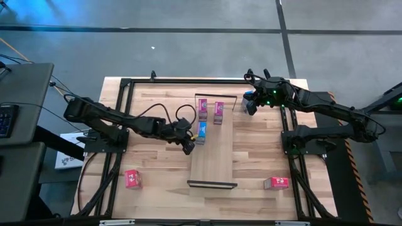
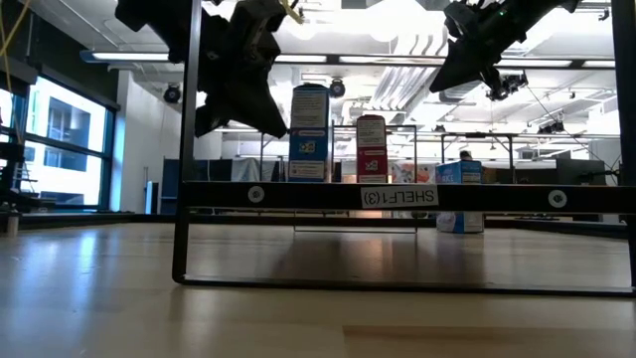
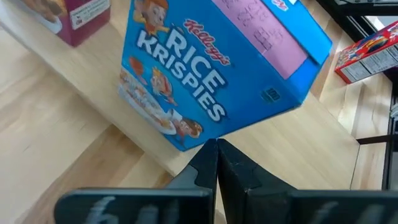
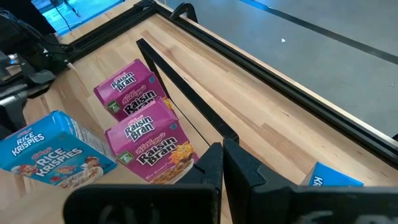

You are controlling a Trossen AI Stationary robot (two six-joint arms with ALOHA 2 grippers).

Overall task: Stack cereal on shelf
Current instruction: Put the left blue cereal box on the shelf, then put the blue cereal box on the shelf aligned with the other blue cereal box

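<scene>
The shelf [image 1: 213,160] is a long light-wood board with black wire frames at its short ends. Near its far end stand two pink cereal boxes [image 1: 203,108] [image 1: 218,112] and a light blue Rice Krispies box [image 1: 201,130], all upright in the low view [image 2: 310,134]. My left gripper [image 1: 187,145] is shut and sits just left of that blue box [image 3: 211,74]. My right gripper [image 1: 251,103] is shut and hangs high over the far right of the table, above a second blue box [image 2: 459,194] [image 4: 336,177]. Two red boxes [image 1: 132,179] [image 1: 276,182] lie on the table. My left gripper has its shut fingertips [image 3: 211,155] right at the blue box's lower corner [image 3: 186,144], coming at it slanting from the table's left. I cannot tell whether they touch it. The box stands upright on the shelf.
The near half of the shelf board [image 1: 212,169] is bare wood. A black frame [image 1: 125,88] runs round the tabletop, and the arm bases [image 1: 103,141] [image 1: 304,141] stand at its left and right sides. One red box lies near-left and the other near-right of the shelf.
</scene>
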